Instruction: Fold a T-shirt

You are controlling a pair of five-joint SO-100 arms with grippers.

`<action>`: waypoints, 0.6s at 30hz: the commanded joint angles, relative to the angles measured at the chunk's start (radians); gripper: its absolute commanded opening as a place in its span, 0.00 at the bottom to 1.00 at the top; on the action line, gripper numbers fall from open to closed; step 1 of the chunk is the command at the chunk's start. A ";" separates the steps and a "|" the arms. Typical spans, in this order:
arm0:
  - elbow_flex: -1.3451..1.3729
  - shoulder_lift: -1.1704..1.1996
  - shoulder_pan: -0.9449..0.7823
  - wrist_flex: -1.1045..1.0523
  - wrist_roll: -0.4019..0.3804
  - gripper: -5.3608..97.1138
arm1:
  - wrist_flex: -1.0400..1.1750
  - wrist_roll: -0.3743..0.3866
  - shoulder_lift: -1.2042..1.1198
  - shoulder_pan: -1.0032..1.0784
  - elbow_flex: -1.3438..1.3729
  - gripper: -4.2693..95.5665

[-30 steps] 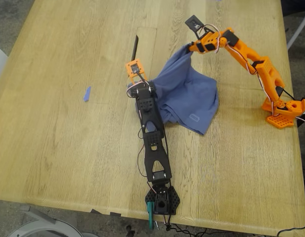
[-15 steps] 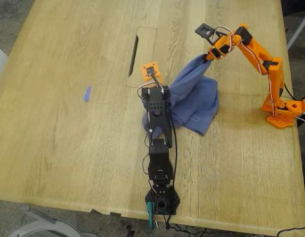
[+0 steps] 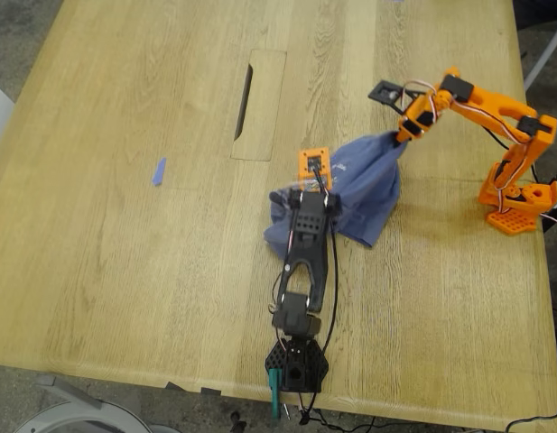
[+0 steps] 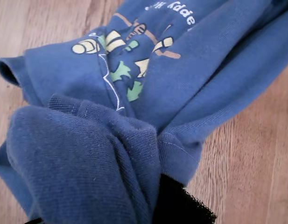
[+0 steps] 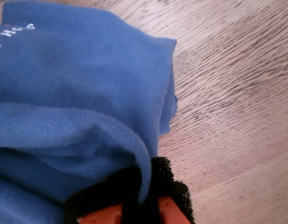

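The slate-blue T-shirt (image 3: pixel 364 185) lies bunched on the wooden table, right of centre in the exterior view. My first gripper (image 3: pixel 296 197), on the black arm, is shut on a thick fold at the shirt's left end. The first wrist view shows that fold (image 4: pixel 87 154) at the jaws, with the cartoon print (image 4: pixel 127 60) beyond. My second gripper (image 3: pixel 402 137), on the orange arm, is shut on the shirt's upper right corner and holds it lifted. The second wrist view shows blue cloth (image 5: pixel 78 84) pinched in its black foam pads (image 5: pixel 167 182).
A small blue tape scrap (image 3: pixel 158 171) lies at the exterior view's left. A dark slot (image 3: pixel 245 88) sits in an inset panel behind the shirt. The orange arm's base (image 3: pixel 517 203) stands at the right edge, the black arm's base (image 3: pixel 296 365) at the near edge.
Both grippers have moved toward the exterior view's right and nearer, still holding the shirt. The black arm has pulled back and folded. The shirt is more bunched and nearer.
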 commanded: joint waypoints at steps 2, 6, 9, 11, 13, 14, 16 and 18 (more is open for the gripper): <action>0.137 0.190 0.061 -0.153 -0.009 0.05 | -0.051 0.009 0.166 -0.026 0.173 0.04; 0.253 0.264 0.163 -0.207 -0.009 0.05 | -0.055 0.009 0.301 -0.064 0.331 0.04; 0.310 0.314 0.245 -0.216 -0.012 0.05 | -0.012 0.009 0.387 -0.086 0.400 0.04; 0.334 0.345 0.288 -0.207 -0.014 0.05 | 0.029 0.011 0.434 -0.103 0.425 0.04; 0.342 0.371 0.322 -0.179 -0.017 0.05 | 0.083 0.014 0.468 -0.117 0.430 0.04; 0.342 0.385 0.331 -0.161 -0.017 0.05 | 0.109 0.015 0.485 -0.121 0.430 0.04; 0.341 0.417 0.344 -0.115 -0.021 0.05 | 0.164 0.015 0.518 -0.129 0.434 0.04; 0.347 0.451 0.357 -0.075 -0.021 0.05 | 0.202 0.018 0.566 -0.146 0.469 0.04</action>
